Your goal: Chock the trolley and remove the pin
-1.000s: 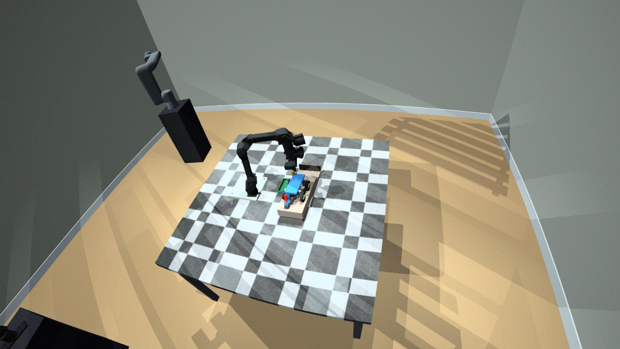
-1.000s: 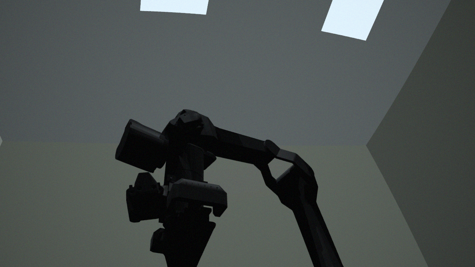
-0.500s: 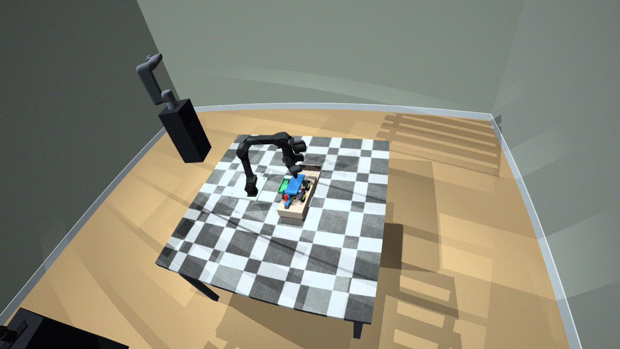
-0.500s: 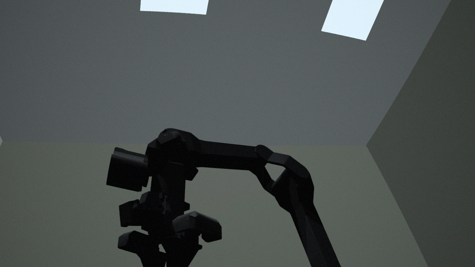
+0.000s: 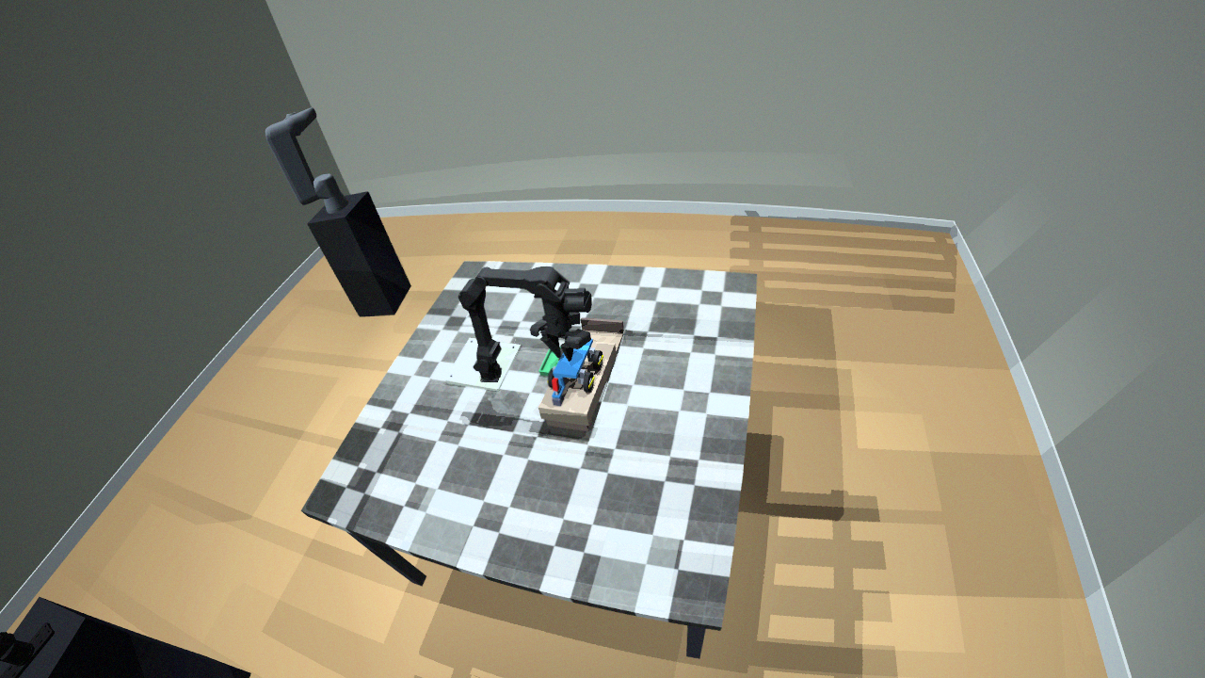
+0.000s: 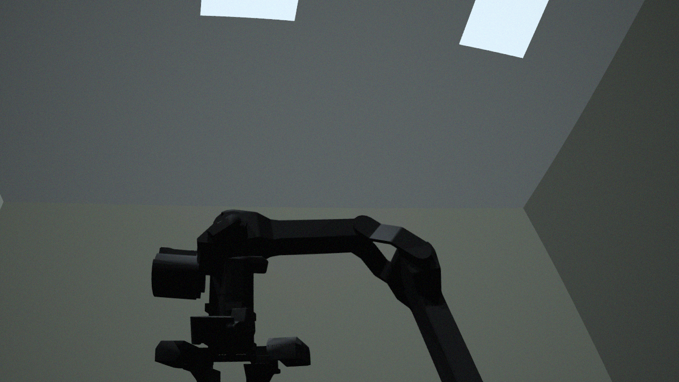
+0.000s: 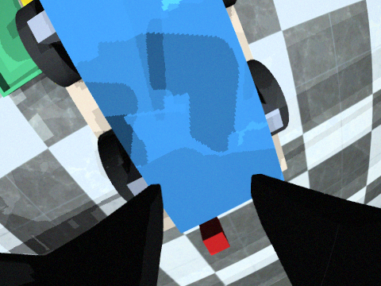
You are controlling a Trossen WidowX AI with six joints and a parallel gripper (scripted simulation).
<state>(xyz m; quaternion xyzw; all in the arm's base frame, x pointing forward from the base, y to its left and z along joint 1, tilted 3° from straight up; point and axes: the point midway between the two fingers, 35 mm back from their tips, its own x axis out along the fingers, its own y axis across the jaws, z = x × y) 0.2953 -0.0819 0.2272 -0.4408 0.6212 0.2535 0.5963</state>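
On a checkered tabletop [image 5: 526,552], the blue-topped trolley [image 5: 573,363] [image 7: 171,99] stands on the ramp [image 5: 566,414] beside the green tray [image 5: 546,363] [image 7: 20,67], the red pin head [image 5: 554,384] [image 7: 216,243] at its end, while the gripper [image 5: 570,354] [image 7: 206,190], parted and seemingly above the trolley, holds nothing, though the top view is small.

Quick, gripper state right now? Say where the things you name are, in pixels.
Gripper [image 7: 206,190]: open, fingers apart above the trolley [image 5: 572,363] [image 7: 175,99], holding nothing; the red stop pin head [image 5: 554,385] [image 7: 216,243] is not between them.
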